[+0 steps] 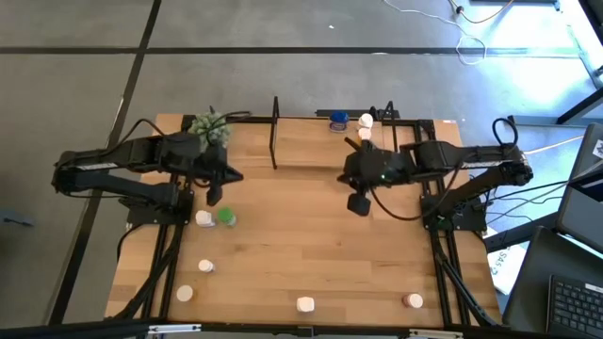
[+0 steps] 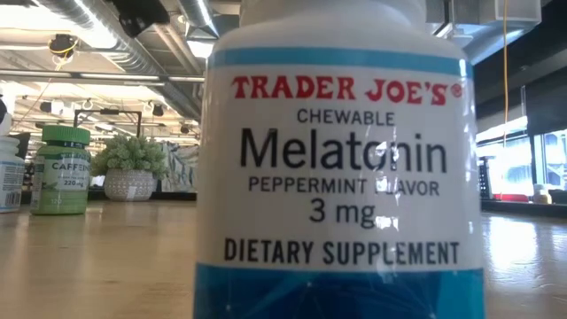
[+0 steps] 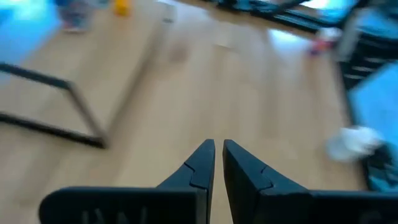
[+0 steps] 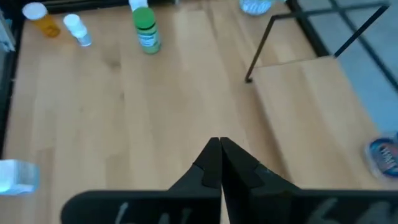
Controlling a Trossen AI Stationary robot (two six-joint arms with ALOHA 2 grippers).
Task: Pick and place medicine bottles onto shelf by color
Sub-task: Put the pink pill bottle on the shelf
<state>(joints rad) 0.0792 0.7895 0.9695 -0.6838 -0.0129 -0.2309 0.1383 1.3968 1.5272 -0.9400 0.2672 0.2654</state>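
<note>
A: What sits nearest the front edge of the light wooden surface point(image 1: 311, 235)?

B: Small white-capped medicine bottles, well apart. A white one point(image 1: 305, 304) is near the middle of the front edge, a pink-red one point(image 1: 413, 301) toward the front right corner, and two more point(image 1: 185, 294) point(image 1: 205, 267) toward the front left. The level view is filled by a white and blue bottle point(image 2: 341, 168) printed "Trader Joe's Melatonin".

A: And farther in?

B: A green bottle point(image 1: 226, 217) stands just beside a white one point(image 1: 203, 218) near the left edge. The left pincer point(image 1: 215, 196) hangs just behind them, fingers almost together, holding nothing. The right pincer point(image 1: 358, 203) hangs right of centre, fingers together, also empty.

A: Where is the shelf?

B: The low light-wood shelf with thin black end frames point(image 1: 311, 141) lies along the far edge. A blue bottle point(image 1: 338, 120), a white one point(image 1: 366, 121) and another point(image 1: 365, 135) stand at its right end. A green spiky plant ball point(image 1: 210, 128) sits at the far left.
</note>
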